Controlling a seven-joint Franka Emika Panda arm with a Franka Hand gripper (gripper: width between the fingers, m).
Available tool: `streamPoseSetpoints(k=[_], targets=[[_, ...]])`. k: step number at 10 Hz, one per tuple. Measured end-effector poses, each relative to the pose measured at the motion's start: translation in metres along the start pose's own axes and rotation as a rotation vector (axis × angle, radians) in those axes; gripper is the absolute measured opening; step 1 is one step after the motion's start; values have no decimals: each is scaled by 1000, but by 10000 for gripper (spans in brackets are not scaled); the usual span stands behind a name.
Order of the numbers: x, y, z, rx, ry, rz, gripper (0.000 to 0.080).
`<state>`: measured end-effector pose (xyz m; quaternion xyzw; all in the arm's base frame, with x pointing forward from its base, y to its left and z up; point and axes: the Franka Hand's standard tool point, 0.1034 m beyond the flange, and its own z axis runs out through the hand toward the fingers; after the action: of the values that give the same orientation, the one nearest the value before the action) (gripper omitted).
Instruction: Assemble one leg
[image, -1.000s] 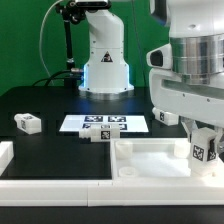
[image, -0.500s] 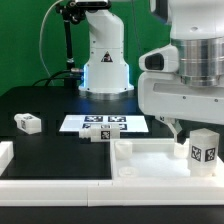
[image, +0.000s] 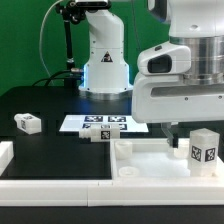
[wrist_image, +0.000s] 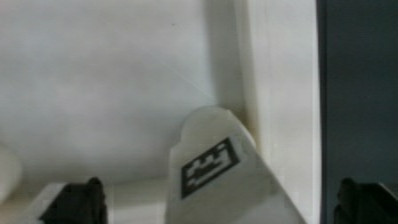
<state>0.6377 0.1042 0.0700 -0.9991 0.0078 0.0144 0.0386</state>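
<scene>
A leg (image: 203, 149), a small white block with a black-and-white tag, stands upright on the large white tray-like piece (image: 150, 160) at the exterior view's right. My gripper (image: 192, 132) hangs just above it, open. In the wrist view the leg (wrist_image: 222, 165) rises between my two dark fingers (wrist_image: 75, 201), which stand wide apart and do not touch it. The gripper (wrist_image: 222, 203) holds nothing. The leg stands close to the tray's raised rim (wrist_image: 267, 80).
Another leg (image: 28, 123) lies on the black table at the exterior view's left. A third (image: 97, 137) lies at the front edge of the marker board (image: 103, 123). A white robot base (image: 105, 62) stands behind. A white rimmed edge (image: 60, 188) runs along the front.
The gripper let go of the leg and opened, shifting toward the exterior view's left. The leg stays upright on the tray.
</scene>
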Motion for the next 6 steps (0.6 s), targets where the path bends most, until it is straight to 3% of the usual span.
streamPoseSetpoints(k=[1, 3, 6], targets=[[5, 4, -1, -37, 33, -272, 649], [6, 4, 1, -44, 47, -351, 649], [6, 4, 1, -45, 46, -352, 284]])
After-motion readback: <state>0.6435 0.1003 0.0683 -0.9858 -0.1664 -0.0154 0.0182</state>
